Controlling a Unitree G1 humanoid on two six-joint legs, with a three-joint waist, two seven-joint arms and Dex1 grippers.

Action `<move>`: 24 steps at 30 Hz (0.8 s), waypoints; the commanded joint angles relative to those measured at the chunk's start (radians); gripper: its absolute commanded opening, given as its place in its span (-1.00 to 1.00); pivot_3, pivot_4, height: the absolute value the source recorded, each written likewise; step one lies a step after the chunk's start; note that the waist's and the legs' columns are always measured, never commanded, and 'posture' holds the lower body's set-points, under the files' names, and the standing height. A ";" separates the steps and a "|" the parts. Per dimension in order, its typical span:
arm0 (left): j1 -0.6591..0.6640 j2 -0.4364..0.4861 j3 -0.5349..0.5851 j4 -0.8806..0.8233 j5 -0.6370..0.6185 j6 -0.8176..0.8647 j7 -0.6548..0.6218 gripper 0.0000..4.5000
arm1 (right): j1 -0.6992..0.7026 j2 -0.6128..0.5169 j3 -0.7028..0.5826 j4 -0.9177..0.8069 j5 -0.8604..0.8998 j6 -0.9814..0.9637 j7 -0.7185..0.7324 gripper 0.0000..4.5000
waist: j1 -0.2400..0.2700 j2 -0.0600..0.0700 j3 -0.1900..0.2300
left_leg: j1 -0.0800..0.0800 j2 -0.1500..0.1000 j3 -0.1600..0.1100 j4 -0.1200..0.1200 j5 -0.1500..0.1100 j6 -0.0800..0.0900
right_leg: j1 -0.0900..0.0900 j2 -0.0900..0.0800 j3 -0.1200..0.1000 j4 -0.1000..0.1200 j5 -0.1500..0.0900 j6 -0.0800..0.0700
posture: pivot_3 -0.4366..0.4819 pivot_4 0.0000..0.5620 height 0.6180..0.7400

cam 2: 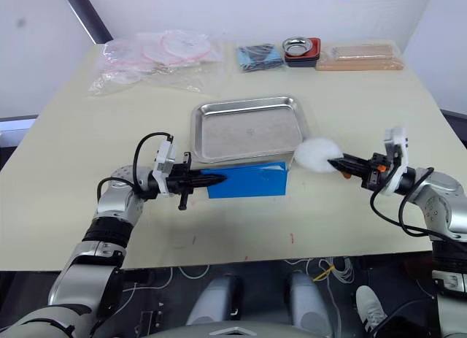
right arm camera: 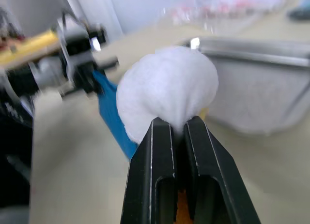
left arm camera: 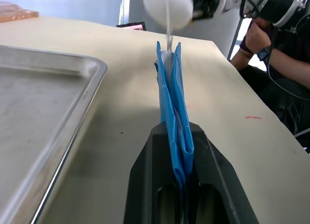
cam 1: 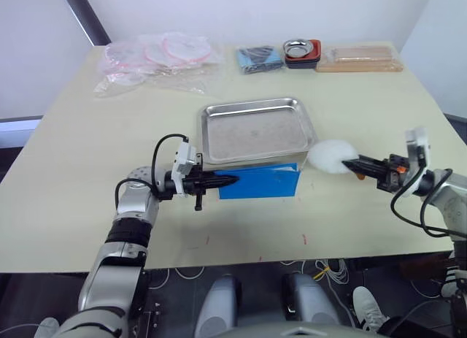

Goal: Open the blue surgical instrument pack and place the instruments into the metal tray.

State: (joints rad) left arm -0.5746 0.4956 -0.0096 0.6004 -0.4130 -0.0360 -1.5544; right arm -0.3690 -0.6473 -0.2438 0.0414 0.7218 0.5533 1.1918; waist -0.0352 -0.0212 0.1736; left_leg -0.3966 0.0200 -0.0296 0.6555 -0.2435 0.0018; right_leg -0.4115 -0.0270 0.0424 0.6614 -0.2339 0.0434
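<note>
The opening step is in hand. The pack point(cam 1: 259, 181) is held up on edge, just clear of the tray's point(cam 1: 257, 131) near rim at 6 o'clock, and nothing has gone into the tray yet; its floor is bare.

The left gripper point(cam 1: 228, 181) has its jaws clamped tight on the pack's end at 9 o'clock; the left wrist view shows the blue fabric layers pinched between them, still folded together like a shut book. The right gripper point(cam 1: 350, 163), off at the tray's 4 o'clock corner, has its jaws closed on a puffy white wad point(cam 1: 330, 156), gathered to a point where they bite. Whether that wad is part of the pack's lining or a separate cover I cannot tell; a thin white strand seems to run from it to the pack's far end.

No instruments are visible. To my eye the next move calls for the right gripper to carry the white wad left over the tray and let it go, without dragging the pack under the tray rim.
</note>
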 commanded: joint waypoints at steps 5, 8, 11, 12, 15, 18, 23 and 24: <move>-0.037 -0.012 -0.021 0.036 0.028 -0.042 -0.055 -1.00 | -0.120 0.100 0.060 -0.117 0.022 0.026 -0.130 -0.98 | -0.001 0.000 0.000 | -0.001 0.000 0.000 0.000 0.000 0.000 | 0.000 0.000 0.000 0.000 0.000 0.000 | -0.05 -0.47 1.00; -0.042 -0.019 -0.026 0.048 0.033 -0.048 -0.057 -1.00 | -0.166 0.132 0.143 -0.111 -0.045 -0.007 -0.141 -0.98 | -0.001 0.000 0.000 | -0.001 0.000 0.000 0.000 0.000 0.000 | 0.000 0.000 -0.001 0.000 0.000 0.000 | -0.05 -0.47 1.00; -0.050 -0.022 -0.035 0.061 0.038 -0.056 -0.060 -1.00 | -0.217 0.162 0.210 -0.088 -0.100 -0.047 -0.127 -0.98 | 0.001 0.000 0.000 | -0.001 0.000 -0.001 0.000 0.000 0.000 | 0.000 0.000 -0.001 0.000 0.000 0.000 | -0.05 -0.47 1.00; -0.055 -0.025 -0.036 0.067 0.039 -0.057 -0.060 -1.00 | -0.242 0.178 0.240 -0.071 -0.128 -0.069 -0.125 -0.98 | 0.000 0.000 0.000 | -0.001 0.000 -0.001 0.000 0.000 0.000 | 0.000 0.000 -0.001 0.000 0.000 0.000 | -0.05 -0.47 1.00; -0.067 -0.029 -0.039 0.073 0.039 -0.053 -0.060 -1.00 | -0.303 0.244 0.302 -0.018 -0.201 -0.128 -0.154 -0.98 | -0.001 0.000 0.000 | -0.001 0.000 -0.001 0.000 0.000 0.000 | -0.001 0.000 -0.001 0.000 0.000 0.000 | -0.05 -0.47 1.00; -0.067 -0.033 -0.040 0.067 0.039 -0.051 -0.060 -1.00 | -0.318 0.280 0.344 0.004 -0.254 -0.184 -0.143 -0.98 | 0.006 0.000 0.000 | -0.002 0.000 -0.002 0.000 0.000 0.000 | -0.001 0.000 -0.002 0.000 0.000 0.000 | -0.05 -0.47 1.00; -0.065 -0.033 -0.037 0.063 0.041 -0.045 -0.054 -1.00 | -0.334 0.378 0.421 0.012 -0.300 -0.220 -0.154 -0.98 | 0.003 0.000 0.000 | -0.002 -0.001 -0.002 0.000 0.000 0.000 | -0.001 -0.001 -0.002 0.000 0.000 0.000 | -0.05 -0.47 1.00; -0.064 -0.033 -0.038 0.063 0.042 -0.045 -0.053 -1.00 | -0.336 0.392 0.430 0.013 -0.309 -0.228 -0.155 -0.98 | 0.003 0.000 0.000 | -0.002 -0.001 -0.002 0.000 0.000 0.000 | -0.001 -0.001 -0.002 0.001 0.000 0.000 | -0.05 -0.47 1.00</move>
State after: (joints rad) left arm -0.6349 0.4670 -0.0293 0.6753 -0.3863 -0.0755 -1.5603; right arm -0.6671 -0.2751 0.1713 0.0886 0.4072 0.3608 1.0353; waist -0.0320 -0.0211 0.1736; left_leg -0.3983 0.0193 -0.0321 0.6557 -0.2434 0.0017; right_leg -0.4122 -0.0276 0.0396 0.6622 -0.2339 0.0433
